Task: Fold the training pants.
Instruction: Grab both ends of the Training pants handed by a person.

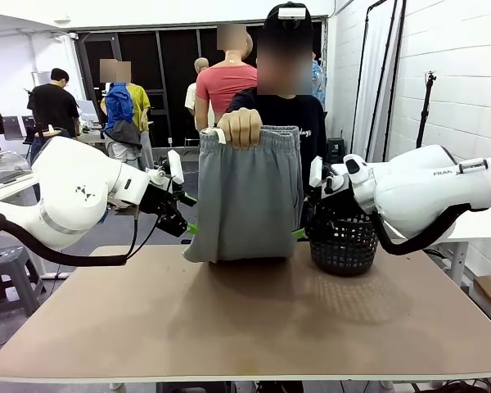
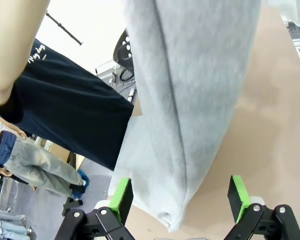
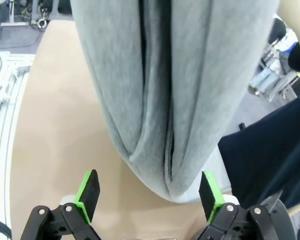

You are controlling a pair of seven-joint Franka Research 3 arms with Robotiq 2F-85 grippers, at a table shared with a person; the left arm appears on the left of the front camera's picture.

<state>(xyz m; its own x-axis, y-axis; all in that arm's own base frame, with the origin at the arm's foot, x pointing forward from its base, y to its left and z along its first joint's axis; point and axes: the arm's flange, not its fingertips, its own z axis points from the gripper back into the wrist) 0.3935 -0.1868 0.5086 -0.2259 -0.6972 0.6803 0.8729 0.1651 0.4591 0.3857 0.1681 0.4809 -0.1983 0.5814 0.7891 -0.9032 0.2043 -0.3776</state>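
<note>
A person across the table holds the light grey training pants (image 1: pixel 247 192) up by the waistband with one hand (image 1: pixel 240 127). The doubled-over lower end hangs above the table (image 1: pixel 229 327). My left gripper (image 1: pixel 190 228) is at the pants' lower left edge and my right gripper (image 1: pixel 299 235) is at the lower right edge. In the left wrist view the pants' bottom fold (image 2: pixel 190 130) hangs between the open left gripper's (image 2: pixel 180 196) green pads. In the right wrist view the fold (image 3: pixel 175 115) dips between the open right gripper's (image 3: pixel 150 192) pads. Neither gripper pinches the cloth.
A black mesh basket (image 1: pixel 344 242) stands on the table just right of the pants, under my right arm. The person's dark shirt (image 2: pixel 65 110) is close behind the cloth. Other people stand far back.
</note>
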